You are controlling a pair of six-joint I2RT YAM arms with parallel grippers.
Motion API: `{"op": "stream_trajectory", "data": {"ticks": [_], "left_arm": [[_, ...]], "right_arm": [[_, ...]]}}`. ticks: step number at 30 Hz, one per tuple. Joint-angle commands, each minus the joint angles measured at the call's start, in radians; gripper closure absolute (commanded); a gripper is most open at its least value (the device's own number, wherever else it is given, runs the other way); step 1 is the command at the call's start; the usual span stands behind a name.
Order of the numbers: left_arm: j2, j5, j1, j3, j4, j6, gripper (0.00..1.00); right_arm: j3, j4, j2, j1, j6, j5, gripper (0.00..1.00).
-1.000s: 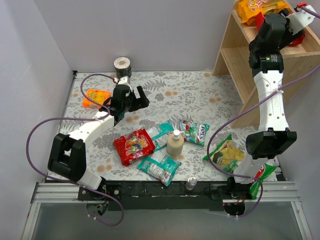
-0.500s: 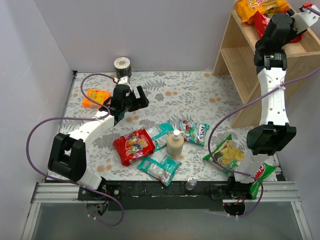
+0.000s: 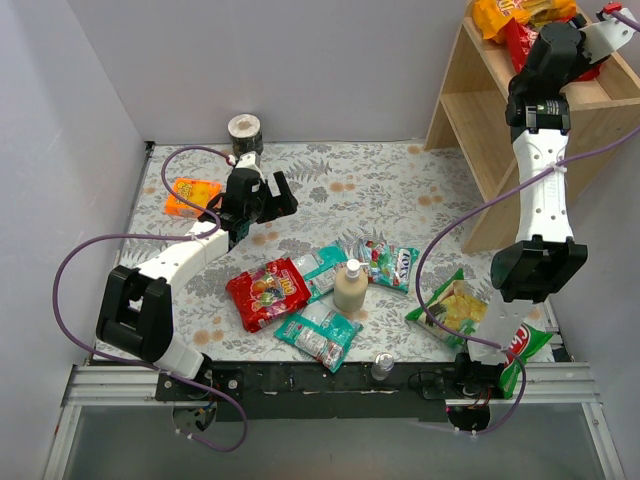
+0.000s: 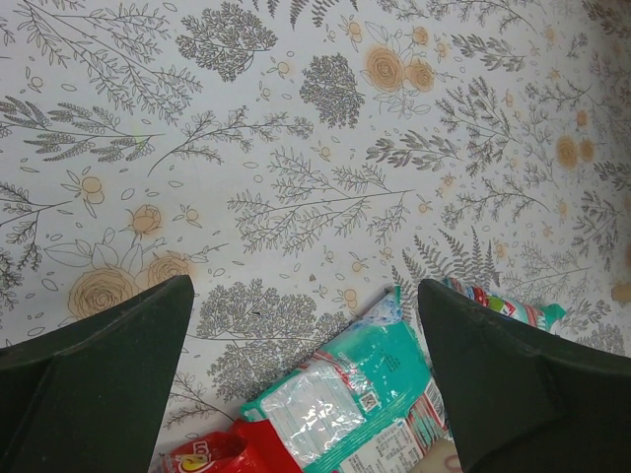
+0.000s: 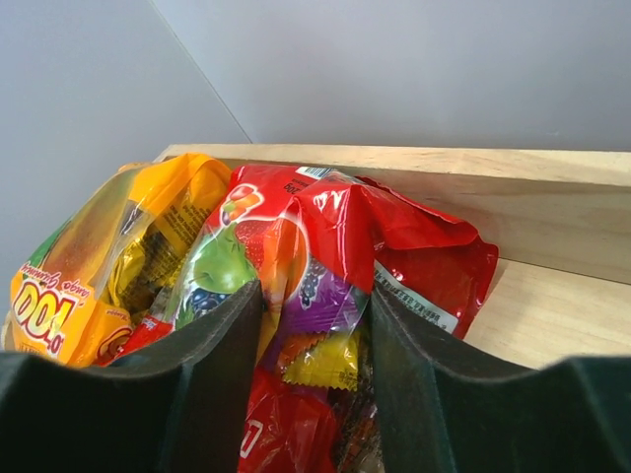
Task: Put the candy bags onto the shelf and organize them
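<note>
My right gripper point(image 3: 580, 62) is over the top board of the wooden shelf point(image 3: 480, 130), shut on a red candy bag point(image 5: 325, 246), with its fingers point(image 5: 197, 394) on either side. An orange-yellow candy bag point(image 5: 118, 256) lies beside it on the same board point(image 5: 552, 305). My left gripper point(image 3: 262, 200) is open and empty above the table. On the table lie a second red bag point(image 3: 268, 292) and three teal-and-white bags point(image 3: 322, 268) point(image 3: 318, 335) point(image 3: 385, 262). One teal bag point(image 4: 345, 394) shows below my left gripper point(image 4: 304, 291).
A soap bottle point(image 3: 350, 287) stands among the bags. Two green chip bags point(image 3: 455, 305) point(image 3: 520, 345) lie by the right arm's base. A small orange packet point(image 3: 190, 195) and a tape roll point(image 3: 243, 128) are at the back left. A small bottle point(image 3: 381, 366) stands at the near edge.
My right arm has moved slightly further back over the shelf's top board with the red bag. My left arm has not moved.
</note>
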Motion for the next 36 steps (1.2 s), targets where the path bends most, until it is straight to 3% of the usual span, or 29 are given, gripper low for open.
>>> {"op": "stream_trajectory", "data": {"ticks": [1, 4, 10, 15, 23, 30, 36], "left_arm": [[-0.014, -0.009, -0.003, 0.041, -0.009, 0.010, 0.02], [-0.018, -0.009, -0.003, 0.038, -0.009, 0.000, 0.02], [-0.049, -0.012, -0.003, 0.026, -0.007, -0.015, 0.02], [-0.087, -0.028, -0.003, 0.008, -0.003, -0.046, 0.02], [-0.167, -0.037, -0.003, -0.035, -0.013, -0.082, 0.02], [-0.224, -0.046, -0.003, -0.069, -0.087, -0.157, 0.02], [-0.264, -0.110, 0.000, -0.097, -0.239, -0.262, 0.02]], "right_arm": [[-0.045, 0.039, -0.027, 0.012, 0.044, -0.071, 0.39], [-0.062, 0.047, -0.073, 0.012, 0.045, -0.084, 0.25], [-0.153, 0.137, -0.202, 0.012, 0.022, -0.212, 0.07], [-0.152, 0.101, -0.268, 0.014, 0.019, -0.324, 0.06], [-0.309, 0.165, -0.447, 0.014, -0.018, -0.600, 0.05], [-0.364, 0.154, -0.467, 0.038, -0.004, -1.012, 0.06], [-0.388, 0.042, -0.434, 0.360, -0.221, -1.036, 0.06]]}}
